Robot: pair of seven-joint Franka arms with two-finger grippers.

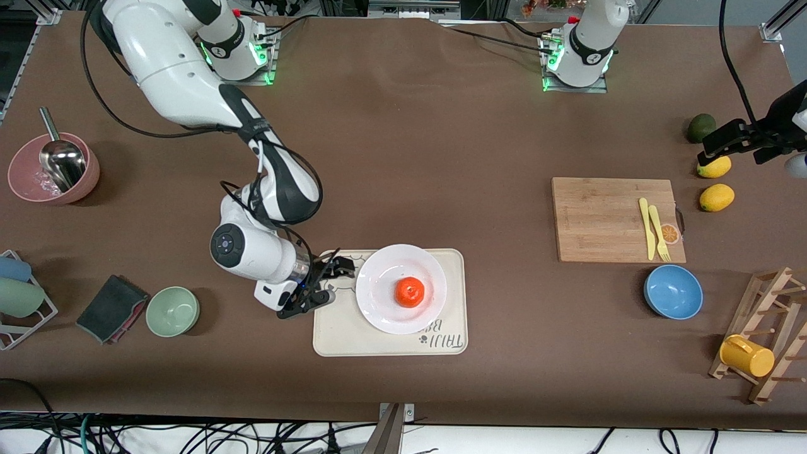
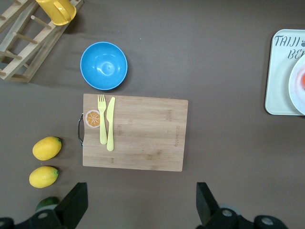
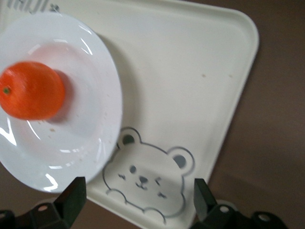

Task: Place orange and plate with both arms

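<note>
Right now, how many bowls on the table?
3. Pink bowl holding a metal scoop, at the right arm's end. Green bowl beside the dark cloth, nearer the front camera. Blue bowl just nearer than the cutting board. None looks hidden.

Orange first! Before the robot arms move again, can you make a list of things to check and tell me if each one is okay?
1. orange on the plate: ok.
2. Plate on the cream tray: ok.
3. right gripper open, holding nothing, over the tray's bear end: ok.
4. left gripper open, holding nothing, over the lemons: ok.
5. Plate fully inside the tray's edges: cannot tell.
</note>
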